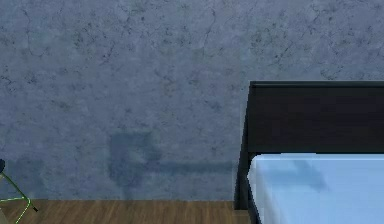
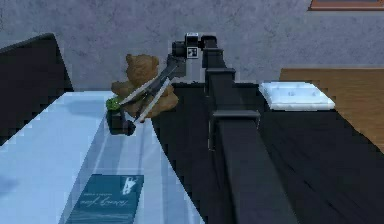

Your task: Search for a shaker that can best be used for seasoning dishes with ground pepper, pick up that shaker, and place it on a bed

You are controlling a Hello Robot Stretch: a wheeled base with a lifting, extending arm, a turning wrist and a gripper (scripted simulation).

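Note:
In the arm side view the dark arm (image 2: pixel 232 130) rises from the bottom edge. The gripper (image 2: pixel 121 111) reaches out to its left over a bed (image 2: pixel 60 150) with a light blue sheet. A small dark blob (image 2: pixel 123 123) with a green speck beside it sits at the fingertips, with the sheet right behind it. I cannot tell whether the gripper holds it or whether it rests on the bed. Its shape is too small to name as a shaker. The same kind of bed (image 1: pixel 320 185), with a dark headboard (image 1: pixel 310 115), stands at the forward view's right.
A brown teddy bear (image 2: pixel 140 78) sits on the bed just beyond the gripper. A teal book (image 2: pixel 105 196) lies on the sheet near the bottom. A dark blanket (image 2: pixel 330 160) and a white pillow (image 2: pixel 296 95) lie to the right. A blue-grey wall (image 1: pixel 120 80) stands ahead, with a green wire frame (image 1: pixel 14 196) low at the left.

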